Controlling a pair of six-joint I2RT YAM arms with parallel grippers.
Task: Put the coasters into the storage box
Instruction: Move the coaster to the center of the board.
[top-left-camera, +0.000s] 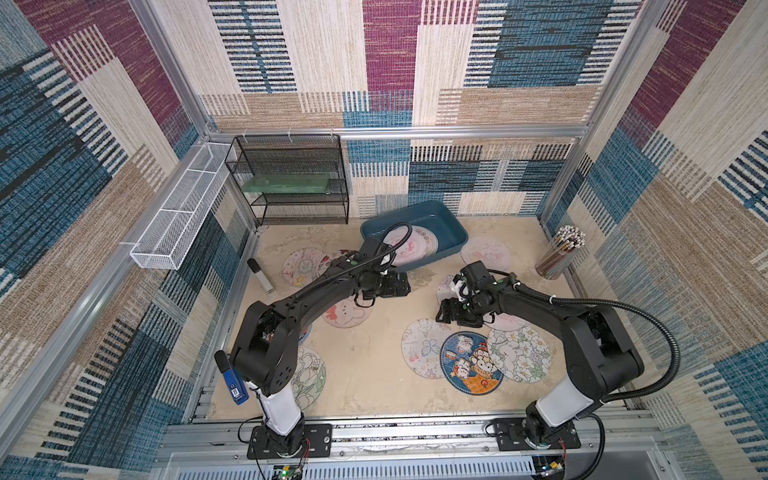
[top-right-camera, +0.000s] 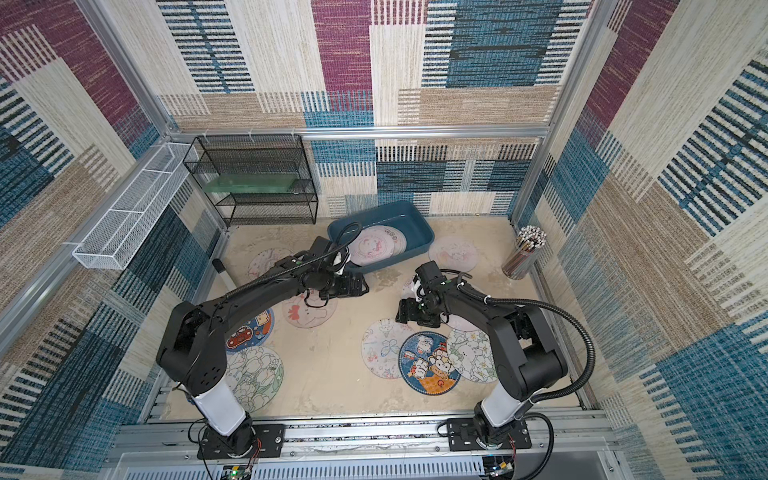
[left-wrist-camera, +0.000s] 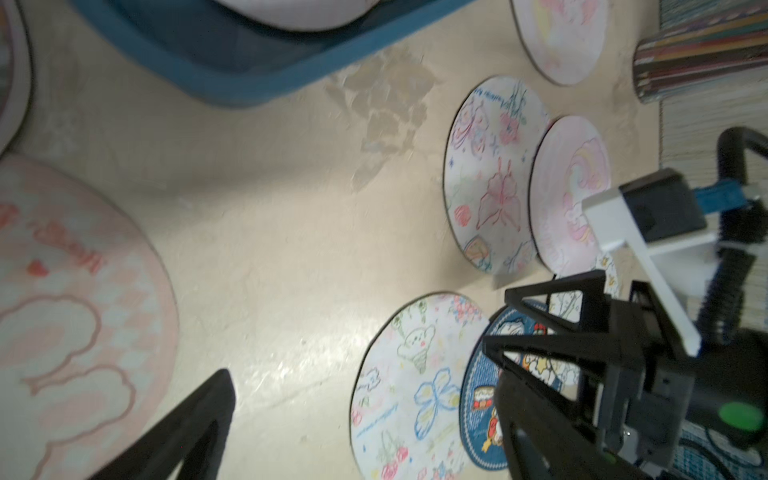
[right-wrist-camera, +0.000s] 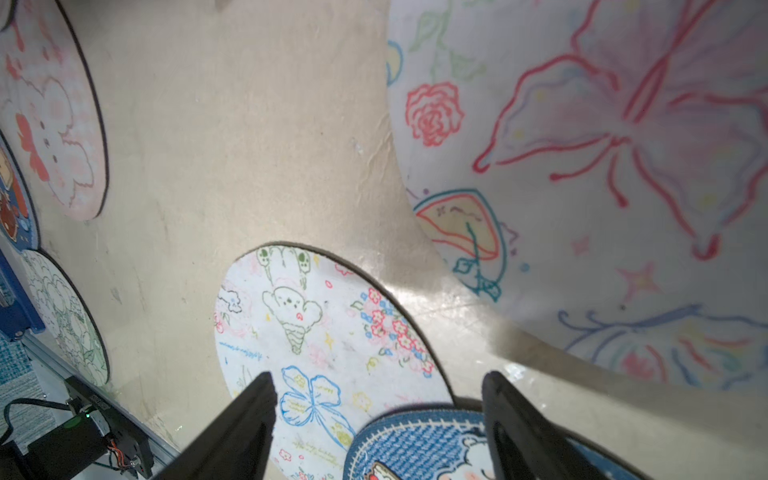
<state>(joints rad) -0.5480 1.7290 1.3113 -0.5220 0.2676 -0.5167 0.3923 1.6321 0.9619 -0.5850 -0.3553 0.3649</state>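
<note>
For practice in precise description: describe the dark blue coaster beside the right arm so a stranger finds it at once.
Find the right arm at the front rail. Beside it three coasters overlap in a row. The dark blue coaster lies in the middle, cartoon animals on blue, between the pale butterfly coaster and flower coaster.

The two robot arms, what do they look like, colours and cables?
The left arm and right arm are black with bulky rounded joints and a white segment above each base. A ribbed black hose runs along each. The right gripper has black, tapered, open-framed fingers.
</note>
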